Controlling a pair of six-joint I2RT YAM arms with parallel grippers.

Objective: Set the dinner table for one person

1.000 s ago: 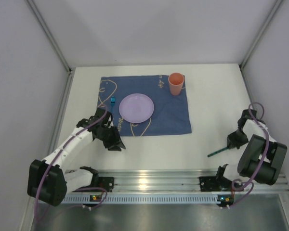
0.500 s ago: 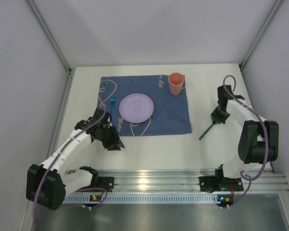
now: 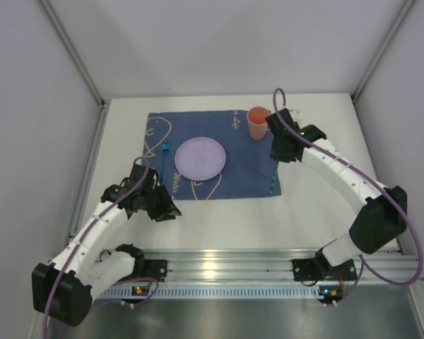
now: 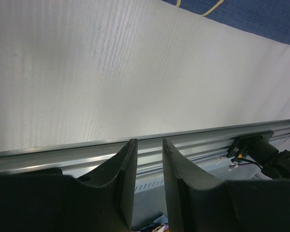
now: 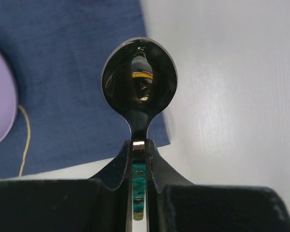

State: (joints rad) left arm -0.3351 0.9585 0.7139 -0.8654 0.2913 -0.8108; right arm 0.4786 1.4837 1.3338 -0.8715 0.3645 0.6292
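Observation:
The white dinner table (image 3: 325, 205) carries a dark blue mat (image 3: 247, 166) with a purple plate (image 3: 200, 157), an orange cup (image 3: 258, 122) at its back right corner, and a teal-handled utensil (image 3: 165, 149) left of the plate. My right gripper (image 3: 278, 154) is shut on a teal-handled spoon (image 3: 272, 181) and holds it above the mat's right edge. In the right wrist view the spoon bowl (image 5: 139, 77) sticks out past the gripper (image 5: 139, 145), over the mat's near right corner (image 5: 87, 72). My left gripper (image 3: 167, 210) is slightly open and empty over bare table (image 4: 135, 72), near the mat's front left corner.
A metal rail (image 3: 226, 265) runs along the table's near edge and also shows in the left wrist view (image 4: 198, 140). Grey walls close in the table at left, back and right. Bare white table (image 5: 232, 96) lies right of the mat.
My right gripper has carried the spoon from the table's right side, left and back to the mat's right edge. The left arm has shifted only slightly.

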